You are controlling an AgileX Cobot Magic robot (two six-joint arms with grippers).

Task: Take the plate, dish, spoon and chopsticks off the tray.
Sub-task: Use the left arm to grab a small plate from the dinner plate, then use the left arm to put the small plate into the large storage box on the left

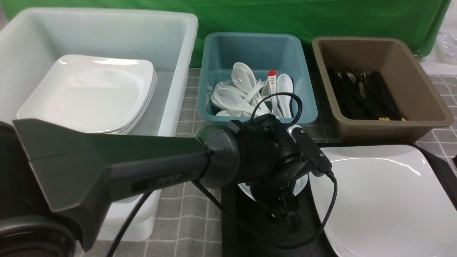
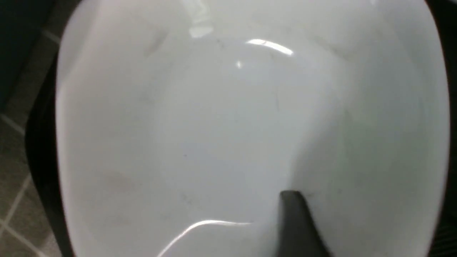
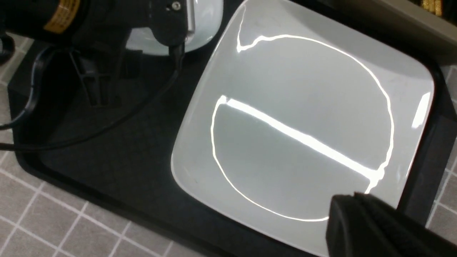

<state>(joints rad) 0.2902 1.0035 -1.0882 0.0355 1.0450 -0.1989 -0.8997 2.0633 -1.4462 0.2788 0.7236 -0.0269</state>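
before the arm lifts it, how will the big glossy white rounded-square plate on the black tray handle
The large glossy white rounded-square plate looks rigid, so probably heavyish and breakable if dropped. Its bright reflections suggest a slick surface that could slip. Lying flat on the black textured tray, it should slide rather than tip.

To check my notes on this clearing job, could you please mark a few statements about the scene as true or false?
1. The large plate lies on the black tray. True.
2. The brown tub holds white spoons. False: it holds black chopsticks; the white spoons are in the teal tub.
3. The left gripper is down over the small dish on the tray. True.
4. The white tub has nothing in it. False: stacked white plates lie inside.
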